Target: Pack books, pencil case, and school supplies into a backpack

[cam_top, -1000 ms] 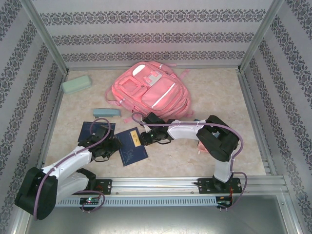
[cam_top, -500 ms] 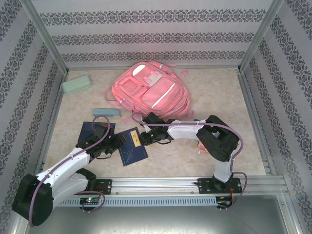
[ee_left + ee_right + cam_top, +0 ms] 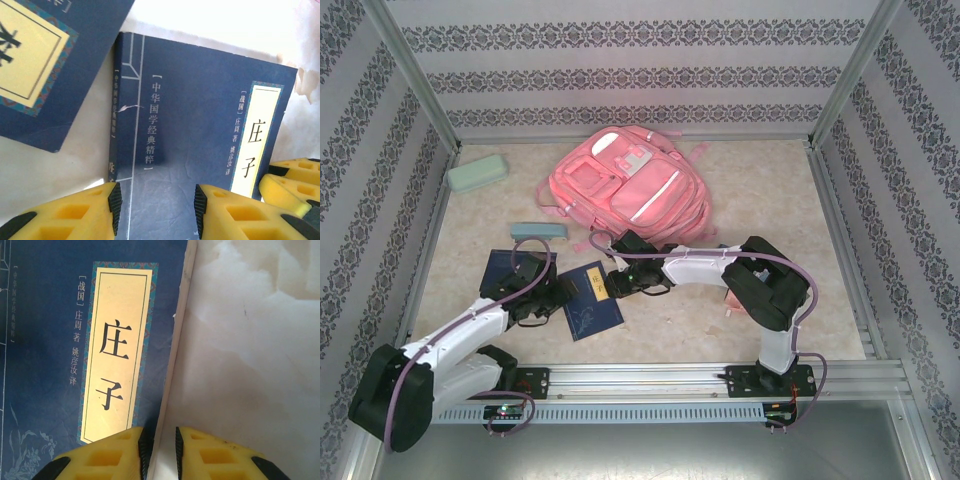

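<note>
At the front of the tabletop (image 3: pixel 670 325), the right pincer (image 3: pixel 160 450) stands part-shut at the page edge of the navy book (image 3: pixel 50 365), while the left pincer (image 3: pixel 157 205) hovers part-open over its spine side. Each would best squeeze there, then both lift level toward the backpack (image 3: pixel 625 190) behind.

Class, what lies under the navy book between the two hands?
Pale marbled table shows around the navy book; the right hand stands at its edge. Whatever lies beneath its cover is hidden.
</note>
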Motion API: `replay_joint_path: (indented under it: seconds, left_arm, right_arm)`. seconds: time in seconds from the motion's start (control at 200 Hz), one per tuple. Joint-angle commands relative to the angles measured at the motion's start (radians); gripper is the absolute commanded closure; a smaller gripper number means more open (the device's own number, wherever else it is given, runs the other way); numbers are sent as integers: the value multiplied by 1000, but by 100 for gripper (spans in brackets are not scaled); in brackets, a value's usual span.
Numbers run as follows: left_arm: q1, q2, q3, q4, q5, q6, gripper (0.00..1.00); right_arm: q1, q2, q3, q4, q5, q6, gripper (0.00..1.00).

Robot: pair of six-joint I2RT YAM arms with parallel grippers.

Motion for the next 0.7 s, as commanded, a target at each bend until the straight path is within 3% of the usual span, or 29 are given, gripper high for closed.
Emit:
replay_joint_path:
  seconds: [0.0,0.215,0.445,0.699]
  left_arm:
    - [-8,-30,14,-41,-38,19,55]
    - [-9,23,6,15,-1,16,56]
    - [-8,40,13,-27,-39,21,57]
    - [-10,143,3,146,85,32,58]
  right_arm:
    - [15,24,17,-28,0,12,76]
    - [21,28,24,-30,0,14,76]
    - [29,35,33,-35,5,17,76]
    - [34,36,38,-38,3,16,76]
